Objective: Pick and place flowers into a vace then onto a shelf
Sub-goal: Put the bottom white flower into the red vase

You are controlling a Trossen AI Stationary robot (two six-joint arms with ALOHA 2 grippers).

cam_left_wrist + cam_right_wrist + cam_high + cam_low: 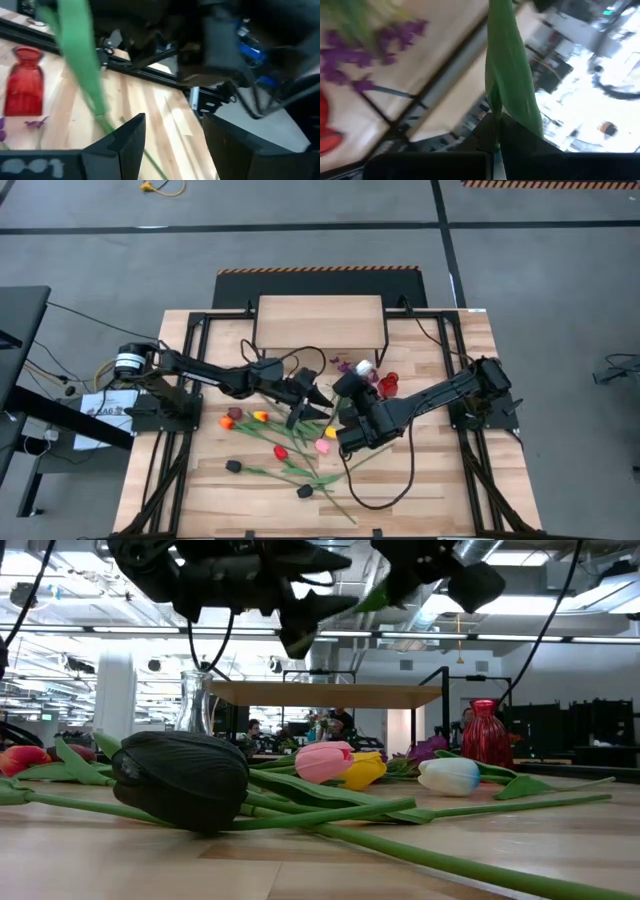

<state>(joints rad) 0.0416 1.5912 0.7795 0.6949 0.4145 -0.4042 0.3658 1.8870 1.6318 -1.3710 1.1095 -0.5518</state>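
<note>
- While both dark arms meet over the middle of the slatted wooden tabletop (440, 480), a small red glass vase (388, 385) stands just behind them, with purple-blossom sprigs (347, 366) lying beside it and a white tulip head (450, 775) close by.
- The low light-wood shelf on thin black legs (320, 320) stands at the far edge of the table, bare on top, well behind the arms.
- A clear glass vase (196, 702) shows in the low view, in front of the shelf's left end.
- Black cables loop across the table by the arms and the loose flowers.
- The right gripper (496, 131) has its fingers pressed together on a green flower stem with a broad leaf (512, 75), held up off the table; its head cannot be made out.
- The left gripper (172, 145) hangs close to the right one with its fingers spread, the same green stem (82, 65) passing just beside one finger; whether they touch cannot be told.
- The other flowers lie flat in front of the arms: red (281, 452), yellow (260, 417), orange (226, 423) and pink (323, 446) heads on long green stems, crossing one another.
- Two black heads lie nearest the front edge; one black tulip (182, 778) fills the low view's foreground.
</note>
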